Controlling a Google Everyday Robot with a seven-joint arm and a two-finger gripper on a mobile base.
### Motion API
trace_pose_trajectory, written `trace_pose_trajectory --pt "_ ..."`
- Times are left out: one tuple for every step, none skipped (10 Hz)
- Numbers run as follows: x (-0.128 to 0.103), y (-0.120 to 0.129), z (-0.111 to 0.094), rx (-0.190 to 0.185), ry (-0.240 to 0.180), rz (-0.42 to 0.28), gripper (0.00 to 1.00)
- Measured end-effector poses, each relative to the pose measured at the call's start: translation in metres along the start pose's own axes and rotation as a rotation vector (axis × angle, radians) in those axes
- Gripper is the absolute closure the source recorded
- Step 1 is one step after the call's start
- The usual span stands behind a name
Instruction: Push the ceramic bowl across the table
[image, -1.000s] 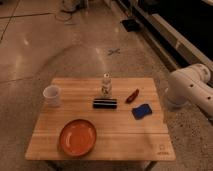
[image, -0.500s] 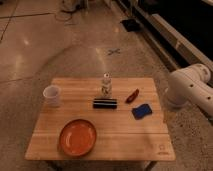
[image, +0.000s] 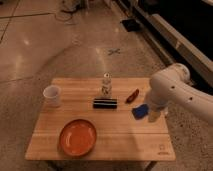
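The light wood table (image: 125, 136) fills the bottom of the frame, the white arm (image: 175, 87) comes in from the right with its gripper (image: 154, 116) well above the table, near a blue thing (image: 140, 111) in the picture, open or closed one cannot tell, and the orange ceramic bowl (image: 78, 137) sits at lower left, below a white cup (image: 52, 95).

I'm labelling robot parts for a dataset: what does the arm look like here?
The arm is smooth white, built of thick rounded segments with a bulbous joint and small dark dots. No cables show. Its tool, pale too, is over the table at its right edge, near a blue object in the picture.
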Motion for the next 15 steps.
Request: trace_pose_trajectory --pt "-0.031 0.003 0.004 0.000 -0.008 -0.064 0.35" --pt "-0.052 0.009 0.009 -0.006 -0.010 -0.109 0.35" --pt "-0.077 0.018 0.017 -0.017 -0.014 -0.161 0.35" --pt "-0.097 0.024 0.025 -0.027 -0.020 -0.203 0.35" --pt "-0.114 0.027 0.031 -0.031 -0.027 -0.236 0.35" --pt "-0.136 0.032 0.040 -0.041 -0.044 -0.276 0.35" --pt "-0.152 0.037 0.048 -0.050 -0.057 -0.301 0.35" --pt "-0.167 0.039 0.055 -0.056 -0.071 -0.323 0.35" --pt "-0.183 0.041 0.062 -0.065 -0.087 -0.346 0.35" --pt "-0.194 0.042 0.066 -0.072 -0.100 -0.359 0.35" --pt "-0.204 0.044 0.071 -0.081 -0.113 -0.372 0.35" --pt "-0.215 0.046 0.076 -0.091 -0.125 -0.385 0.35" --pt "-0.225 0.051 0.083 -0.105 -0.136 -0.400 0.35" --pt "-0.231 0.056 0.089 -0.116 -0.140 -0.414 0.35" --pt "-0.235 0.061 0.093 -0.125 -0.144 -0.424 0.35"
